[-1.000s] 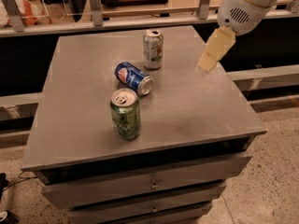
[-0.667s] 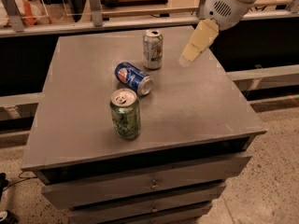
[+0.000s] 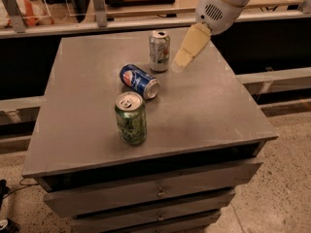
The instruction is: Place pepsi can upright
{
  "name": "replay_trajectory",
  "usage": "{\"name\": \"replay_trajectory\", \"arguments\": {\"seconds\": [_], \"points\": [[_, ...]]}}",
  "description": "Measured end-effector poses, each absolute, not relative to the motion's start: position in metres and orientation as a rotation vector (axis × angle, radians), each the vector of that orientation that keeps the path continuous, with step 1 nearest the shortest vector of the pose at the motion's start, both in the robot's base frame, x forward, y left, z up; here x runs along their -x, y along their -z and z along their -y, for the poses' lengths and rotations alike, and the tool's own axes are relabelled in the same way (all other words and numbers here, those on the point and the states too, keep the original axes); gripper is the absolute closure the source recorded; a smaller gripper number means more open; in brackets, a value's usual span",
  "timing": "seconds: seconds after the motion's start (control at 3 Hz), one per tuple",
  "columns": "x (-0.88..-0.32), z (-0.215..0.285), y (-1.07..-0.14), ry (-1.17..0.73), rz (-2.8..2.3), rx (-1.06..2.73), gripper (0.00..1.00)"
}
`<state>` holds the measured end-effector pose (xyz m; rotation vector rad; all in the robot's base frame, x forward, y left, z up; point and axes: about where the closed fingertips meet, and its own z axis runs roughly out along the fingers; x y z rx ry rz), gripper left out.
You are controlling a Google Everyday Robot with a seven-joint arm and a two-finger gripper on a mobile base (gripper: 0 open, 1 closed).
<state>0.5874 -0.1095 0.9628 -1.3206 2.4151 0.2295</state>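
Grey desk [image 3: 233,110]; gripper [image 3: 178,66] above its far right, fingers [image 3: 192,43] apart or together, cannot tell. The pepsi can [image 3: 139,81] lies on its side left of the fingers, untouched; silvery can [image 3: 159,51] upright just beside them; green can [image 3: 130,119] upright farther off

A white, rounded arm segment [image 3: 221,4] shows at the top right, smooth and glossy, with a round patch of small dark vent holes. Below it is the gripper [image 3: 181,62], pale cream-yellow, flat-sided, tapering to a blunt tip, above the tabletop [image 3: 218,106].
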Motion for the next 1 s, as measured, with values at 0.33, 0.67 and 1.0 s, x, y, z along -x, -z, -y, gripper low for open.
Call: {"name": "replay_trajectory", "arguments": {"seconds": [0.33,0.67,1.0], "points": [[-0.585,0.073,-0.955,-0.263,-2.415,1.372,0.00],[-0.586,0.048,-0.949,-0.251,-2.428,1.372,0.00],[-0.595,0.029,-0.941,-0.198,-2.464,1.332,0.00]]}}
